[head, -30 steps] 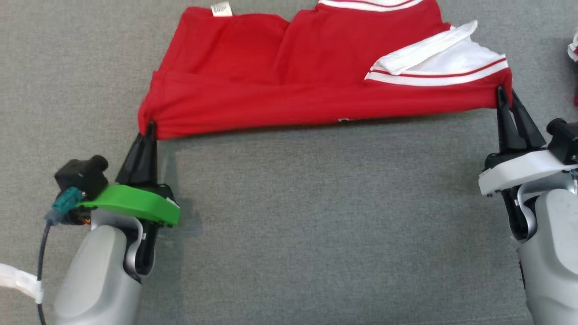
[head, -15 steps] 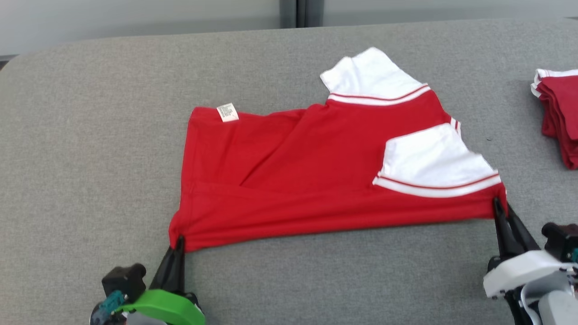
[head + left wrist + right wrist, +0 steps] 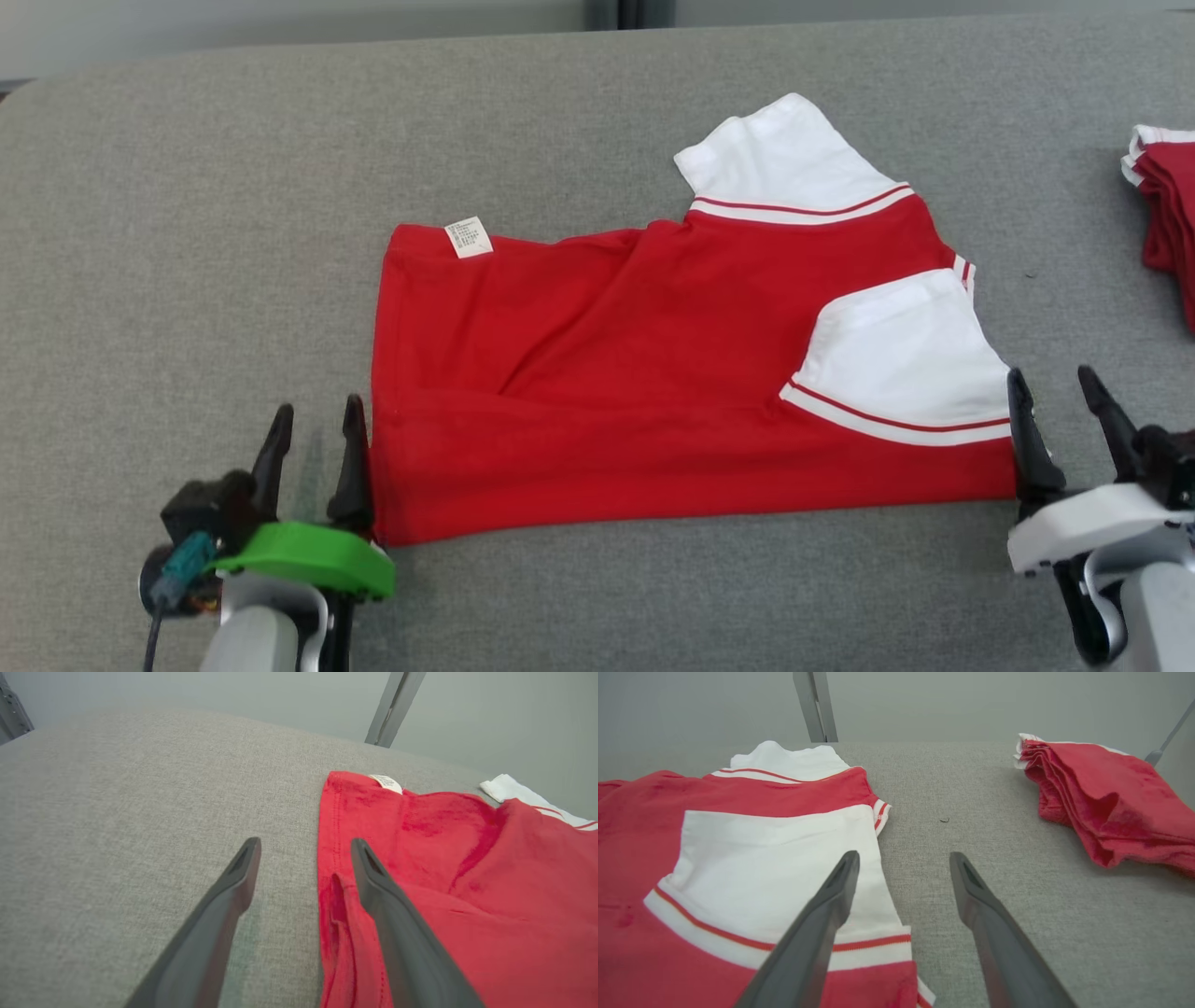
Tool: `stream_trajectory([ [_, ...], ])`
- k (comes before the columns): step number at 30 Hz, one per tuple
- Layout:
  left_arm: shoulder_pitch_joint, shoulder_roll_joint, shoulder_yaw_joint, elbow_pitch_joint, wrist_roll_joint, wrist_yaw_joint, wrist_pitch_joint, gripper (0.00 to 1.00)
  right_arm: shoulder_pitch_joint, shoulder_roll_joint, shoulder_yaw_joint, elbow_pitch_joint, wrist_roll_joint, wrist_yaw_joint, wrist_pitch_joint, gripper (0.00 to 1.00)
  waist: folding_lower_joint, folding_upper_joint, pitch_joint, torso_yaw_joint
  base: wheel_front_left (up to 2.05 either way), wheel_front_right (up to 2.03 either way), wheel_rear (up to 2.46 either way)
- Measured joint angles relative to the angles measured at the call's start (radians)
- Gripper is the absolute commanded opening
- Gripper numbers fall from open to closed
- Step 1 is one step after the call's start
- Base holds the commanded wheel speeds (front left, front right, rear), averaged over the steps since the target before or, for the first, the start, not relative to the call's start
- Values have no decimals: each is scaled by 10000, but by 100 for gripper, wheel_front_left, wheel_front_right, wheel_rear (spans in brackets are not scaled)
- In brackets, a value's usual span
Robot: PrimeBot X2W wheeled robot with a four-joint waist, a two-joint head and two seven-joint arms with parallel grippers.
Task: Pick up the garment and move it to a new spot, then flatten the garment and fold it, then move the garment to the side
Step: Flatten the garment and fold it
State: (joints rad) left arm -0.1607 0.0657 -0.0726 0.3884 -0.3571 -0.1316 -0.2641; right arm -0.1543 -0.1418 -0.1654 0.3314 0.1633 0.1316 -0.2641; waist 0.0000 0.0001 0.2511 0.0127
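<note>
Flagging garment (image 3: 653,373) lying mid-frame on tabletop (image 3: 187,233), white sleeve folded over its right part, w/ left hand (image 3: 317,407) lower left & right hand (image 3: 1052,373) lower right both released, fingers spread beside its bottom corners, prob. placed to start flattening/folding.

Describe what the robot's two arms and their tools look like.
Both arms are pale grey, each ending in two long, dark, tapering fingers. The left tool sits on a bright green plate, with a black block, teal plug and dark cable beside it. The right tool has a white plate.
</note>
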Motion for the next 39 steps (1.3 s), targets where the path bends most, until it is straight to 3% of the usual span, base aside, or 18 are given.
stream_trajectory([
  [7, -2471, 562, -594, 606, 121, 0, -2, 100, -1753, -29, 460, 165, -681, 0, 0, 100, 0, 0, 772, -41, 0, 0, 0],
  [12, -3897, 880, -1448, 1764, -121, 0, -2, 100, -3081, -23, 823, 616, -1108, 0, 0, 100, 0, 0, 1420, -158, 0, 0, 0],
  [21, -5407, 1250, -2236, 3469, -587, 0, 0, 100, -4678, -125, 1177, 1319, -1567, 0, 0, 100, 0, 0, 2312, -390, 0, 0, 0],
  [22, -5537, 1264, -2288, 3659, -642, 0, -6, 76, -4835, -140, 1198, 1407, -1590, 0, 0, 100, 0, 0, 2389, -409, 0, 0, 0],
  [23, -5637, 1279, -2341, 3816, -652, 0, -15, 35, -4994, -146, 1198, 1496, -1649, 0, 0, 100, 0, 0, 2456, -425, 0, 0, 0],
  [24, -5705, 1294, -2368, 3871, -671, 0, -25, 0, -5131, -134, 1185, 1570, -1676, 0, 13, 100, 0, 0, 2503, -436, 0, 0, 0],
  [30, -5963, 1252, -2604, 4075, -823, -6, -54, 0, -6251, -186, 1440, 2194, -1987, 0, 435, 100, 0, 0, 2676, -321, 0, 0, 0],
  [34, -5985, 1104, -2247, 3630, -662, 0, -8, 0, -7155, -403, 1519, 2790, -2042, 0, 976, 100, 0, 0, 2730, -31, 0, 0, 0],
  [39, -5925, 627, -2040, 2890, -211, 10, 0, 0, -8334, -754, 1793, 3691, -2132, 0, 1707, 100, 0, 0, 2825, 485, 0, 0, 0],
])
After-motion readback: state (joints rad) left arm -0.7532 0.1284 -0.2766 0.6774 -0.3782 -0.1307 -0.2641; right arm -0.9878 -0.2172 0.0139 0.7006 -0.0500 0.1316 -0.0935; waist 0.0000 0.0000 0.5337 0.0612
